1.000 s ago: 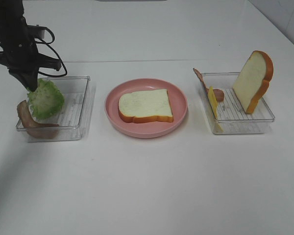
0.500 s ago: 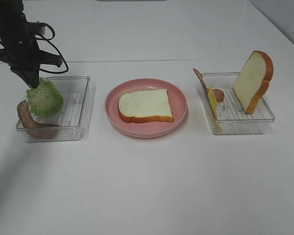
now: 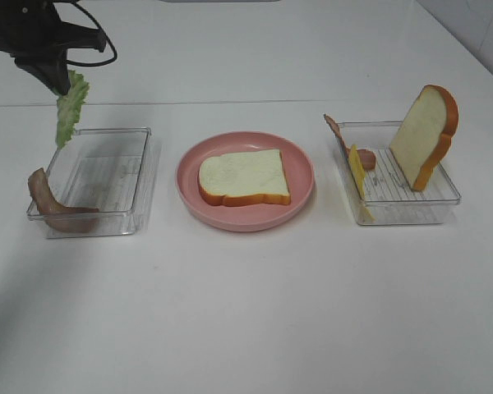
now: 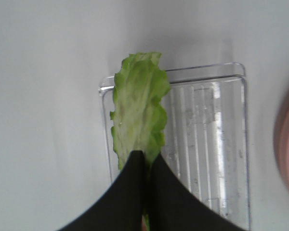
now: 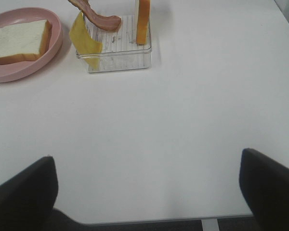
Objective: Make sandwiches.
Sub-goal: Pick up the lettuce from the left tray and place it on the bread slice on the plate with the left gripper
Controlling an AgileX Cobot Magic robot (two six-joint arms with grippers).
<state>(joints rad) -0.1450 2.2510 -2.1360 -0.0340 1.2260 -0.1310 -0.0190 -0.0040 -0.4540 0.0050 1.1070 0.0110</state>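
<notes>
Pinching the lettuce (image 3: 69,111) by one edge in the left gripper (image 3: 62,81), above the left tray (image 3: 141,176) — right gripper (image 5: 145,156) spread, empty. Might slip en route to the bread (image 3: 245,176) — thin hold.

- Left end effector (image 3: 63,84): above the back-left corner of the left tray (image 3: 107,176), clear of it.
- Lettuce (image 3: 68,111): hangs from the end effector, over that corner's rim.
- Left bacon (image 3: 53,205): below and in front of the end effector, draped over the tray's front-left corner.
- Plate (image 3: 189,176): on the table (image 3: 246,312), right of the end effector, just past the tray. Flat bread (image 3: 245,177) lies on it.
- Right tray (image 3: 411,209): farther right, beyond the plate. Upright bread (image 3: 426,135) stands at its right side and cheese (image 3: 358,172) leans on its left wall, with right bacon (image 3: 337,131) behind the cheese.
</notes>
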